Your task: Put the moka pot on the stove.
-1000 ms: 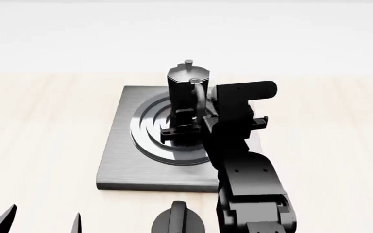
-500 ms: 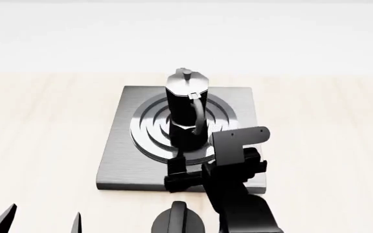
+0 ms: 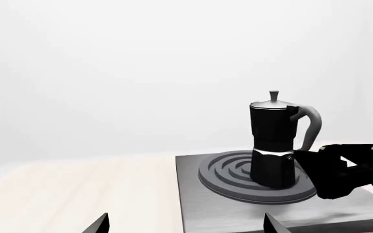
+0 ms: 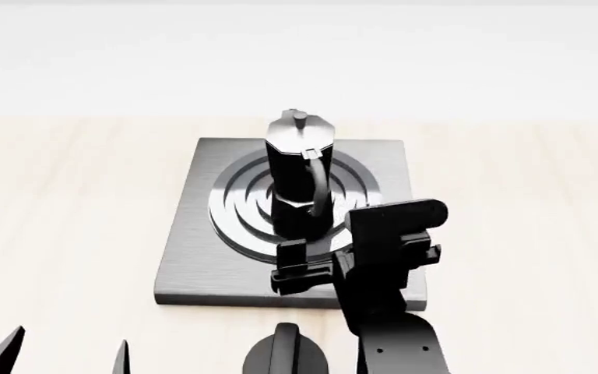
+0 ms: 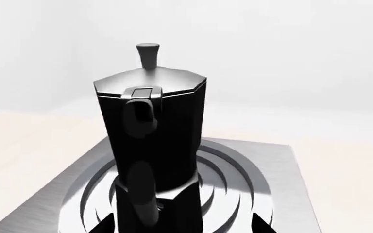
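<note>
Head view — moka pot [image 4: 299, 175] upright on stove [image 4: 190, 257] burner, handle toward robot; right pincer [image 4: 290, 269] open, empty

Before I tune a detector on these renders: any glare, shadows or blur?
Head view: sharp, bright sheen on the burner rings of the stove, hardly any shadow. Right wrist view: the pot stands left of centre, lid glinting. Left wrist view: a white highlight at the pot's waist.

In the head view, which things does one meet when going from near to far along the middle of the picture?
Black knob → right gripper → moka pot, upright on the burner rings → far edge of the stove → bare wooden table.
</note>
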{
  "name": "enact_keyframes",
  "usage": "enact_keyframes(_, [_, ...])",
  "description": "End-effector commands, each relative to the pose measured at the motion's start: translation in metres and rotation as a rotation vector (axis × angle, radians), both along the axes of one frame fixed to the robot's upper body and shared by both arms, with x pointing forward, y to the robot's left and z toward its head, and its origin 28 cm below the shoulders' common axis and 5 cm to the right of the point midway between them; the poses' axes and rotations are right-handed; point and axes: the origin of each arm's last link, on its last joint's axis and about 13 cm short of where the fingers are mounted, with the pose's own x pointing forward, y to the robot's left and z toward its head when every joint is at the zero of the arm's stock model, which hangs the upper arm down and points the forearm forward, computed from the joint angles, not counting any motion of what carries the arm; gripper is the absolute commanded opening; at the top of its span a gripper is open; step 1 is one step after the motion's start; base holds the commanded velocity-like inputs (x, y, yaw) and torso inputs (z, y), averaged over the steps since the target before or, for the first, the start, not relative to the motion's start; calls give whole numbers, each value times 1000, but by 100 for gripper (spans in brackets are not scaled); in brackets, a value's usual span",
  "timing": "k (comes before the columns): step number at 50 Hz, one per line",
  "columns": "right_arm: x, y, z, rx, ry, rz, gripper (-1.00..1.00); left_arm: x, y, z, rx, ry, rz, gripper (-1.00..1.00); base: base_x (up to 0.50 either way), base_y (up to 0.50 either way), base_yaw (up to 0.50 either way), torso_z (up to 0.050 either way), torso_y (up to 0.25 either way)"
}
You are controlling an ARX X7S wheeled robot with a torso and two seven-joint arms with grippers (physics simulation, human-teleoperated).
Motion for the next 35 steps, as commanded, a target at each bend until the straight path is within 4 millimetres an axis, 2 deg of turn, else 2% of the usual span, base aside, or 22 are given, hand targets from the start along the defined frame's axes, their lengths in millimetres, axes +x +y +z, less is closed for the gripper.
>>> enact_keyframes(1, [-2,-2,-1,5,-79,-20,100,0,0,1,1,-2,1,100,0,0,0,0,0])
enact_keyframes(21, [-35,-4,18,14,-244,-38,100,-1,0,2,2,-3,-1,100,0,0,0,0,0])
enact_keyframes(35, [-49,-6,31,10,-349,-88,100,-2,-1,0,3,-3,-4,100,0,0,0,0,0])
